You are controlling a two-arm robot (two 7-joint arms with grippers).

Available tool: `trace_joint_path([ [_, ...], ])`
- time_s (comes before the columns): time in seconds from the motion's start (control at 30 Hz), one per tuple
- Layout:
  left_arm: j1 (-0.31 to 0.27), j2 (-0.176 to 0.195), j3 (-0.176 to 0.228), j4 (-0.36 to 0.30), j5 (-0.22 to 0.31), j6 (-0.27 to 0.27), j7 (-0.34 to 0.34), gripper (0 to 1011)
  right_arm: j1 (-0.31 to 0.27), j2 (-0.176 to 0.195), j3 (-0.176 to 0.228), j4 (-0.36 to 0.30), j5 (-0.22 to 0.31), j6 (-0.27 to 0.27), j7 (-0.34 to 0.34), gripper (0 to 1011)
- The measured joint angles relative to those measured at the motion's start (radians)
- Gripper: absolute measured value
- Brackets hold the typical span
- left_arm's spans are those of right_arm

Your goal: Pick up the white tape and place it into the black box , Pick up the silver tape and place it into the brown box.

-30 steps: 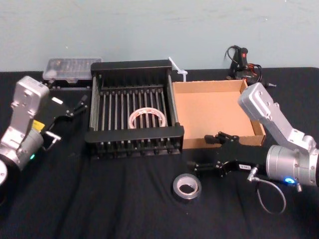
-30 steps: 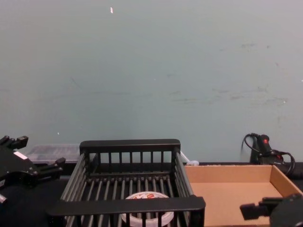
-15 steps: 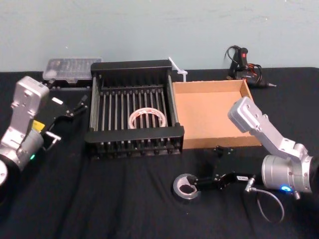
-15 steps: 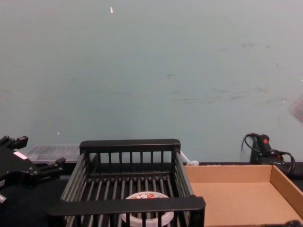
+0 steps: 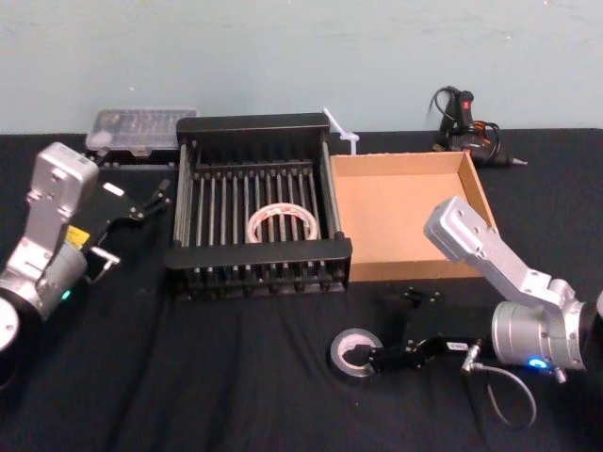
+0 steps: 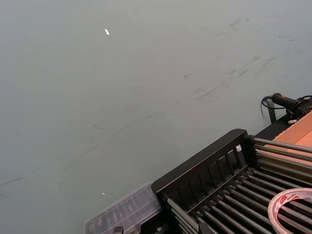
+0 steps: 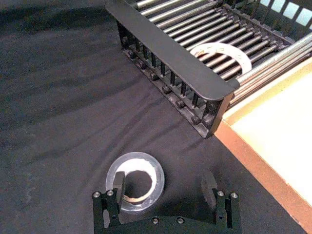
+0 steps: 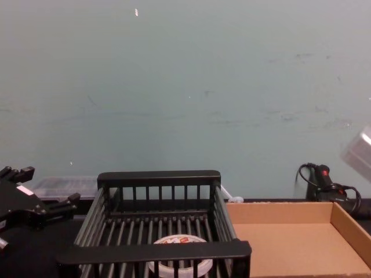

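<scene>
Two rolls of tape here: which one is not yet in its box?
The silver tape: it lies on the black cloth, with the right gripper at it, jaws open. The white tape already lies in the black box.

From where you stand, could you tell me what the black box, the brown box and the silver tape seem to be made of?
The black box looks like moulded matte plastic, though painted metal is possible: thick flat rims, barred floor and sides. The brown box appears to be cardboard: plain tan floor, low dull walls. The silver tape seems a grey, slightly glossy film roll with a pale centre, probably card; the right tool straddles it, open.
</scene>
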Motion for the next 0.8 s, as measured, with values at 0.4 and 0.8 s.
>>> trace_joint_path([
  [0.4,0.000,0.000,0.000,0.000,0.000,0.000,0.000,1001,0.017,-0.025,-0.016,0.038,-0.015,0.013,0.000,1002],
  [0.8,0.000,0.000,0.000,0.000,0.000,0.000,0.000,1001,0.031,-0.044,-0.028,0.064,-0.029,0.016,0.007,1000],
])
